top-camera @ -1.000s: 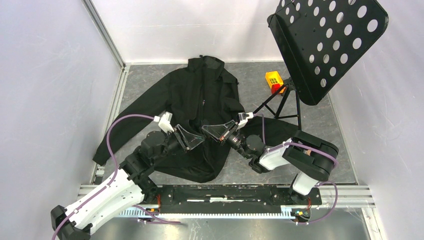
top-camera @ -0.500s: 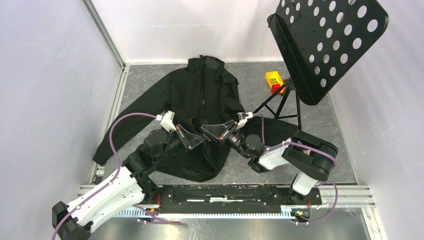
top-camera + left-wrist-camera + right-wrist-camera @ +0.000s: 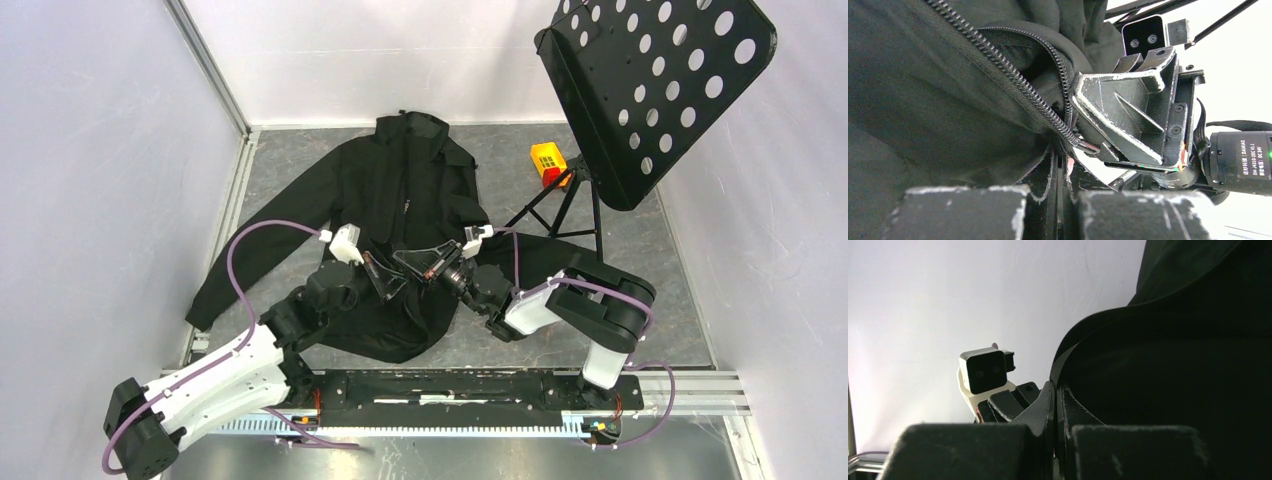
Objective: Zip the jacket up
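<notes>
left gripper [image 3: 1060,167] is pressed together, pinching the jacket [image 3: 400,190] at its front edge. in the left wrist view black cloth fills the left half of the frame. the zipper [image 3: 1013,85] teeth run from the upper left down to the centre, where their loose end hangs just above the fingertips.

right gripper [image 3: 1054,390] is also pressed together, pinching the jacket's other front edge. in the right wrist view a line of teeth rises from the fingertips and curves to the upper right, with cloth filling the right half of the frame.

in the top view the two grippers meet tip to tip at centre frame, over the lower part of the jacket front, left one on the left. the jacket lies flat on the grey table [image 3: 500,165], collar toward the top of the frame, one sleeve stretched to the lower left, hem near the bottom. its front is open low down, where the grippers hold it.

a black stand [image 3: 650,80] with round holes fills the upper right, and a yellow block [image 3: 547,160] sits by its legs, apart from the jacket.
</notes>
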`<action>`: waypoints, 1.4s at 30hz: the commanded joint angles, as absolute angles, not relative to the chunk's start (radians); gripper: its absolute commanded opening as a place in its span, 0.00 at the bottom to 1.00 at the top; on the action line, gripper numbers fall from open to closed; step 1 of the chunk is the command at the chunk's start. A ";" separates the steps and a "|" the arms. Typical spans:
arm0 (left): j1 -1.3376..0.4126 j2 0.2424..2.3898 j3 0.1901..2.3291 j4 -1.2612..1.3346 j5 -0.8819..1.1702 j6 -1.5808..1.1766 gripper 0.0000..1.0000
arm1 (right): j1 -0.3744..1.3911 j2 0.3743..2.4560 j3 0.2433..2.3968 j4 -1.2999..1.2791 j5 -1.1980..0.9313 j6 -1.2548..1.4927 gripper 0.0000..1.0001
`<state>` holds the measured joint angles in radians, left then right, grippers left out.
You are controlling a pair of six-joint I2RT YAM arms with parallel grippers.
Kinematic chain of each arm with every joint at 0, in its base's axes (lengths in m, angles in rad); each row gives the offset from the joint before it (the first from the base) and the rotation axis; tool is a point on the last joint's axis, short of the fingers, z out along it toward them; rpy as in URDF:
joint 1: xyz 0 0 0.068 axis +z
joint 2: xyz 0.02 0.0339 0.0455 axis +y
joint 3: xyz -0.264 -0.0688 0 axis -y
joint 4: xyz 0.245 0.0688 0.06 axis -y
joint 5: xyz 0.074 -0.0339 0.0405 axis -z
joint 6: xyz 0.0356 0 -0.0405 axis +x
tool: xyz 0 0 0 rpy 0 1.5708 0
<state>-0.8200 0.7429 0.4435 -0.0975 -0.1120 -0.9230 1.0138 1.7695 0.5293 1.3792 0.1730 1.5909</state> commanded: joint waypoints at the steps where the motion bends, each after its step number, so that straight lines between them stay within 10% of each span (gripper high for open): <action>1: -0.874 0.761 0.393 -0.141 -0.023 -0.886 0.02 | 1.032 1.735 0.613 1.485 0.198 1.626 0.00; 8: -0.874 0.710 0.380 -0.156 0.057 -0.916 0.02 | 1.035 1.736 0.494 1.530 0.163 1.607 0.03; 19: -0.873 0.670 0.265 -0.130 0.228 -1.002 0.02 | 0.947 1.523 0.254 1.265 -0.136 1.247 0.67; 26: -0.870 0.608 0.250 -0.176 0.265 -1.016 0.02 | 0.916 1.190 0.306 0.507 -0.149 0.531 0.96; 42: -0.868 0.569 0.287 -0.300 0.422 -1.006 0.02 | 1.128 0.877 0.171 0.577 -0.260 -0.735 0.98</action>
